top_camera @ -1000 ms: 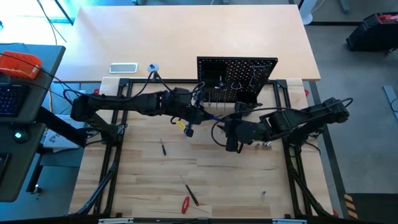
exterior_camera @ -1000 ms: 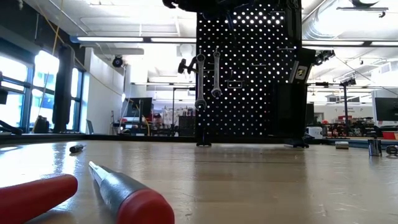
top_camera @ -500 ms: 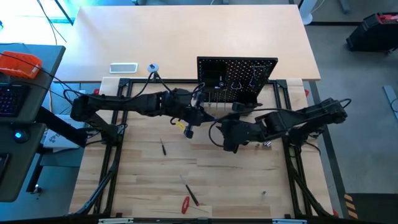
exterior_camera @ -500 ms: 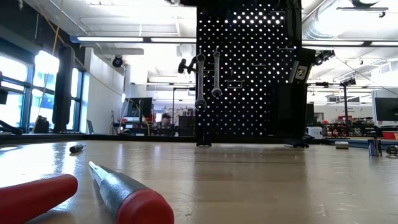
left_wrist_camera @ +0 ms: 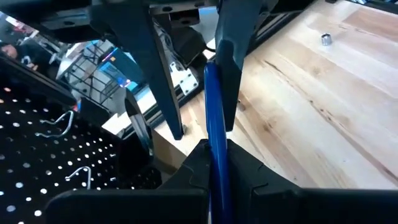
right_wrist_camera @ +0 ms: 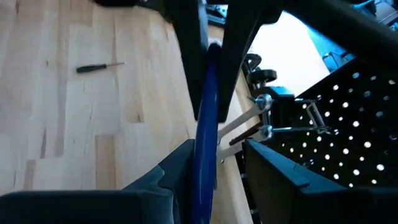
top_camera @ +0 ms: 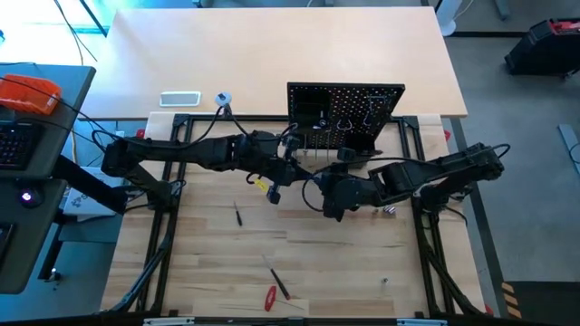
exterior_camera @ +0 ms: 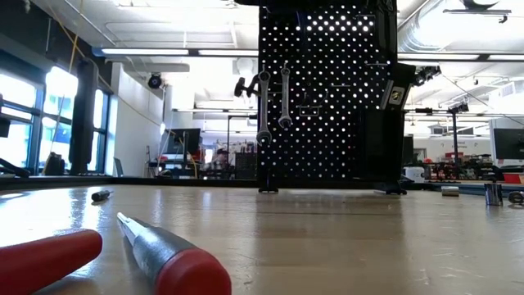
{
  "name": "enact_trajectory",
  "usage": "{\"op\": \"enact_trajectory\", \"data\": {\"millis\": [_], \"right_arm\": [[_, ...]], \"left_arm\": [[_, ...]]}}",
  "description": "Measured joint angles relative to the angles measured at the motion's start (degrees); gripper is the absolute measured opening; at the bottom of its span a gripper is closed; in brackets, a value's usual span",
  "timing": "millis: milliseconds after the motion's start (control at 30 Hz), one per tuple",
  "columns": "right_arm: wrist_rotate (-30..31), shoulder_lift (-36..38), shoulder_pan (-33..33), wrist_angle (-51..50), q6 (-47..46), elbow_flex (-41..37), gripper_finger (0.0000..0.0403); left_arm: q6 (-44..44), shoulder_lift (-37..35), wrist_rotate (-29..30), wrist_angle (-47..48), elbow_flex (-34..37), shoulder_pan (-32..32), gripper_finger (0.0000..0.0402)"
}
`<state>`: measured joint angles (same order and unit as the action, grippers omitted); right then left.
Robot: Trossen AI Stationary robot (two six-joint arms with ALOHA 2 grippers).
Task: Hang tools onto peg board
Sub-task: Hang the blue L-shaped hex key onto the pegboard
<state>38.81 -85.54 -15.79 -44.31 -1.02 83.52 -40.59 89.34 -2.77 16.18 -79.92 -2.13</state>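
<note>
In front of the peg board (top_camera: 344,116), above the desk (top_camera: 299,244), both arms meet over the blue-handled hex key (left_wrist_camera: 216,140): left pincer (left_wrist_camera: 214,165) is clamped narrow on it, and the right pincer (right_wrist_camera: 214,158) stands partly wide with the blue shaft between its fingers, one side looks apart. The key's long axis runs straight from one pincer into the other, so this looks like a handover; the right arm is nearer the board's hooks.

bright overhead light, window glare, near red handles (exterior_camera: 98,262) blurred
</note>
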Motion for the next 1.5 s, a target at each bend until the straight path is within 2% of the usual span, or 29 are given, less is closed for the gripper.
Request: {"op": "enact_trajectory", "data": {"millis": [333, 433, 667, 867, 967, 1167, 1433, 1467, 1500], "right_arm": [[-0.3, 0.04, 0.04, 1.69, 1.49, 0.07, 0.0123], [-0.24, 0.04, 0.02, 1.6, 1.97, 0.07, 0.0099], [-0.05, 0.06, 0.04, -0.49, 1.5, 0.1, 0.0016], [2.61, 0.09, -0.07, 0.08, 2.34, 0.1, 0.0015], [3.38, 0.09, -0.07, 0.9, 3.37, 0.1, 0.001], [6.29, 1.31, -0.13, 1.5, 1.84, 0.1, 0.001], [9.0, 6.43, -0.57, -0.72, -1.51, 0.09, 0.001], [9.7, 7.02, -0.57, -1.44, -1.83, 0.07, 0.001], [13.69, 7.71, -0.5, -2.7, -2.47, 0.07, 0.001]], "left_arm": [[-0.1, 0.02, 0.35, 0.55, 0.0, -0.04, 0.0012], [-0.11, 0.07, 0.5, 0.42, 0.0, -0.04, 0.0012], [0.99, 0.17, 0.88, -0.57, 0.07, -0.14, 0.0011], [1.77, 0.17, 0.37, -0.94, 0.07, -0.17, 0.0013], [2.65, 0.15, 0.16, -1.26, 0.07, -0.17, 0.0034], [2.68, -0.19, 0.93, -2.45, 0.01, -0.13, 0.0108], [4.69, -5.1, 2.71, -0.99, -0.04, -0.17, 0.0203], [5.13, -6.31, 2.83, 0.06, 0.01, -0.17, 0.0211], [5.53, -7.43, 1.9, 1.81, 0.06, -0.16, 0.0217]]}}
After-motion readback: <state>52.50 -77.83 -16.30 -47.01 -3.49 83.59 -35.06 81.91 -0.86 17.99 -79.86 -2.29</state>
